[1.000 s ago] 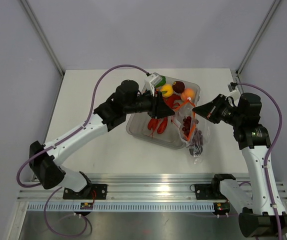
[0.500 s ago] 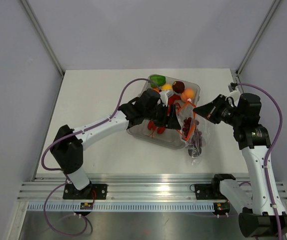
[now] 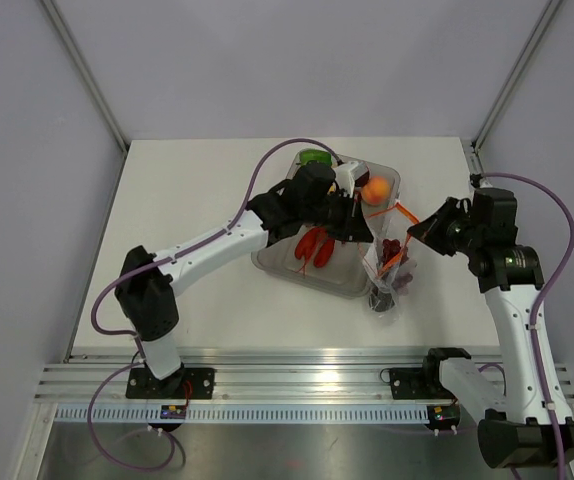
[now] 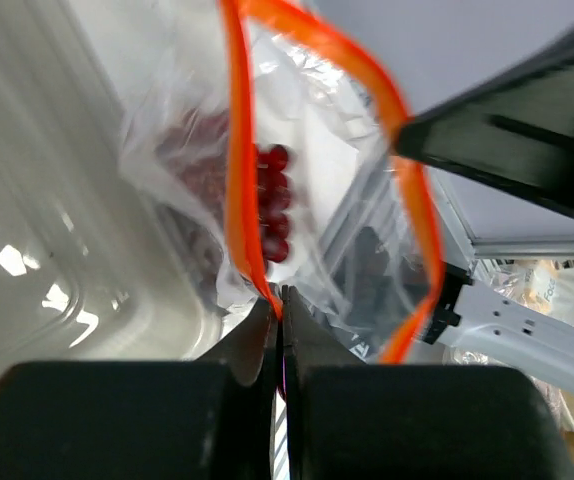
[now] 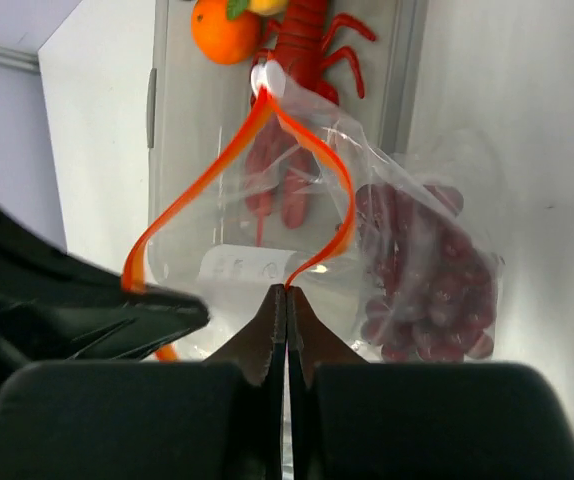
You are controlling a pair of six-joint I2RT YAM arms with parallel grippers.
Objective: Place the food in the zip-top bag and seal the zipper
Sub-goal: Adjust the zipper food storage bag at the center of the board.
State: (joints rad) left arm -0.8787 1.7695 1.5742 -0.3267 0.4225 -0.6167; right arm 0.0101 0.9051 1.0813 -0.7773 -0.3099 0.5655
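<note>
**Step in hand:** holding the bag's mouth open for loading

**Left fingers** (image 4: 272, 318): closed tight, one lip of the zipper (image 4: 239, 150) pinched at their tips

**Right fingers** (image 5: 277, 310): closed tight on the opposite lip; the strip loops open ahead of them and across to the left fingers

**Zip-top bag** (image 5: 437, 200): hangs just beyond and below both sets of fingers, its bottom apparently resting on the tabletop (image 3: 187, 200) beside the tray (image 5: 182, 120); purple grapes (image 5: 427, 280) already inside

**Not yet bagged:** lobster (image 5: 302, 45) and peach (image 5: 225, 30), in the tray ahead of the right fingers, past the strip's far end; green pepper (image 3: 315, 157), past the left wrist

**Next move, by judgement:** both sets of fingers are occupied, so one must release its lip without letting the mouth collapse, then fetch a piece from the tray; sealing comes last

**Change from half a second ago:** the left arm has swung toward the tray's far end, covering the yellow fruit and plum in the overhead view; the right fingers have drawn back outward, carrying the strip and bag with them
</note>
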